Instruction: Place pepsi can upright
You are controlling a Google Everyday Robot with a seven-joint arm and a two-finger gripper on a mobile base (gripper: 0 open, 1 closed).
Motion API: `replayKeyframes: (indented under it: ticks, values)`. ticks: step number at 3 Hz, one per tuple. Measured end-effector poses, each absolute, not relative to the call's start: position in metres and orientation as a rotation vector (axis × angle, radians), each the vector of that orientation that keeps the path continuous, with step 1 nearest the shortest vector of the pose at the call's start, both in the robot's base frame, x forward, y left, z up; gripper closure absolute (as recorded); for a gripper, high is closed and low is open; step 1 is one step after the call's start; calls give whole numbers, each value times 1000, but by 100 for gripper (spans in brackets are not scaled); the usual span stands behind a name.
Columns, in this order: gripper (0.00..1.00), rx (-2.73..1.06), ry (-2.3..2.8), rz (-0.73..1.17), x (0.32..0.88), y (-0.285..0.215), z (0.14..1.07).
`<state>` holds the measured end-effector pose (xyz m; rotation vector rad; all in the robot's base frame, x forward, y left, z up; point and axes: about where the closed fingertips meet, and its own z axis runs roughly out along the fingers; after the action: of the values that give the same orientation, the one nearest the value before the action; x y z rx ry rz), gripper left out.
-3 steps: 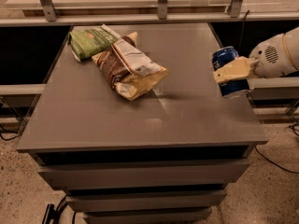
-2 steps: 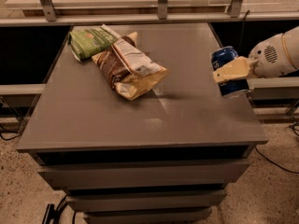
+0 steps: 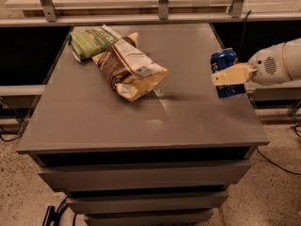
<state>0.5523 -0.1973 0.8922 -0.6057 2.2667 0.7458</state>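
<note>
The pepsi can is dark blue with a silver top and is held slightly tilted at the right edge of the grey table. My gripper comes in from the right on a white arm. Its tan fingers are shut on the can across its middle. I cannot tell whether the can's base touches the table top; the can is partly hidden behind the near finger.
A brown and cream chip bag lies at the table's middle back, overlapping a green chip bag at the back left. A metal rail with posts runs behind the table. Drawers sit below the top.
The gripper and can have moved very little; the can looks slightly more upright than a second ago. The chip bags have not moved.
</note>
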Motion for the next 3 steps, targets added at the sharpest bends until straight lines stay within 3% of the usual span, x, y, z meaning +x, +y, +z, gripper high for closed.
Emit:
replayKeyframes:
  ticks: [3]
  values:
    - [100, -1020, 1819, 806, 559, -185, 901]
